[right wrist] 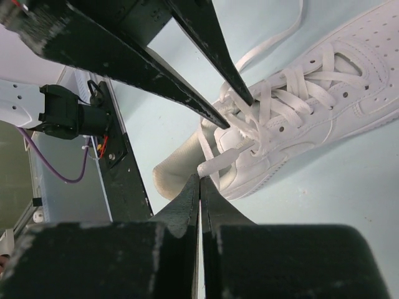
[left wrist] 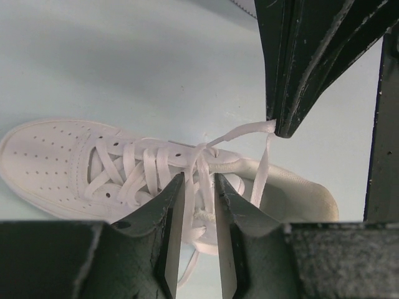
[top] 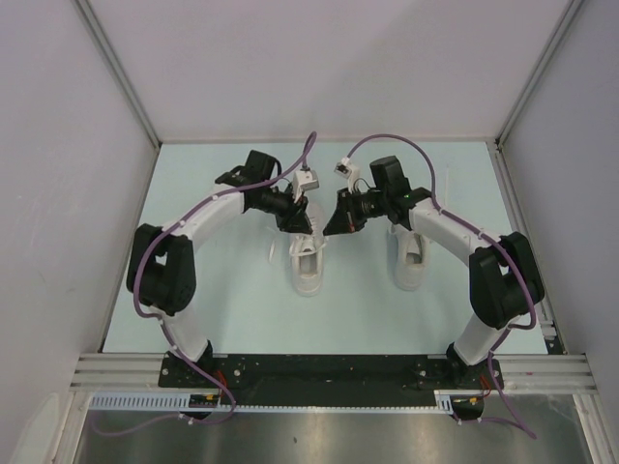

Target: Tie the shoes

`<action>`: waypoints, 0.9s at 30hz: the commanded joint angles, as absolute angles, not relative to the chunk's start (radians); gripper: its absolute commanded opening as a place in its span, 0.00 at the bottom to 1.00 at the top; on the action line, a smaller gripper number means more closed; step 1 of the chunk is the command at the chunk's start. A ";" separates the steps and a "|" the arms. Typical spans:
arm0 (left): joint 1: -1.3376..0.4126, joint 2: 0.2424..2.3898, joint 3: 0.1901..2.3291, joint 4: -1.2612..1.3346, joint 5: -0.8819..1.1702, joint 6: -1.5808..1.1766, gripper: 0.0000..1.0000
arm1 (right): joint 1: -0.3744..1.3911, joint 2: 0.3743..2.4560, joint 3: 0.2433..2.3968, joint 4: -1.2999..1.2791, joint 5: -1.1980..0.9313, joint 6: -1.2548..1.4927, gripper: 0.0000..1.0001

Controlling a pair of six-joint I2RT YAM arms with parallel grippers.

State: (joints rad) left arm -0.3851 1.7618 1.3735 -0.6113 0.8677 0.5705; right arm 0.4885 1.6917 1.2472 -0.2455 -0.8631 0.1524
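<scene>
1. While both arms reach over the left shoe point(top: 309, 273), which lies lengthwise near-to-far on the table point(top: 222, 309), the right shoe point(top: 409, 269) sits beside it, partly under the right arm.
2. At the shoe's far part, the left fingers point(left wrist: 163, 215) stand narrowly spread, straddling strands at the crossing without clamping them.
3. Just beyond, the right fingers point(right wrist: 187, 200) are pressed together, pinching a lace point(left wrist: 246, 131) end drawn sideways, across the shoe's long axis.
4. From the top view, the arms hide the laces; both wrist views show the strand running from the crossing to the right tip.
</scene>
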 commanded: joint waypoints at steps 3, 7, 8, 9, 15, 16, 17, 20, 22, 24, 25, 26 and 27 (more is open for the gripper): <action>-0.416 1.798 1.437 -0.653 0.862 0.621 0.28 | 0.485 1.655 1.247 -0.199 -0.893 0.104 0.00; -0.423 1.805 1.443 -0.675 0.851 0.653 0.22 | 0.485 1.657 1.247 -0.209 -0.896 0.065 0.00; -0.423 1.804 1.445 -0.678 0.850 0.655 0.17 | 0.483 1.658 1.247 -0.209 -0.896 0.061 0.00; -0.423 1.804 1.445 -0.680 0.847 0.657 0.15 | 0.483 1.657 1.246 -0.207 -0.899 0.057 0.00; -0.423 1.787 1.448 -0.667 0.842 0.652 0.01 | 0.485 1.655 1.246 -0.224 -0.905 0.003 0.00; -0.423 1.784 1.447 -0.660 0.841 0.637 0.00 | 0.485 1.655 1.246 -0.233 -0.907 0.003 0.00; -0.422 1.783 1.445 -0.654 0.842 0.632 0.00 | 0.485 1.657 1.247 -0.238 -0.907 0.003 0.00; -0.417 1.772 1.447 -0.647 0.845 0.623 0.00 | 0.486 1.655 1.246 -0.248 -0.914 -0.025 0.00; -0.416 1.775 1.451 -0.650 0.833 0.623 0.01 | 0.489 1.652 1.247 -0.255 -0.917 -0.034 0.00; -0.413 1.782 1.459 -0.685 0.827 0.638 0.16 | 0.494 1.652 1.246 -0.261 -0.916 -0.038 0.00; -0.408 1.784 1.459 -0.690 0.825 0.644 0.20 | 0.492 1.652 1.246 -0.261 -0.917 -0.040 0.00; -0.402 1.784 1.456 -0.692 0.824 0.646 0.23 | 0.492 1.651 1.246 -0.262 -0.920 -0.041 0.00; -0.400 1.783 1.453 -0.698 0.821 0.649 0.24 | 0.494 1.649 1.246 -0.264 -0.920 -0.043 0.00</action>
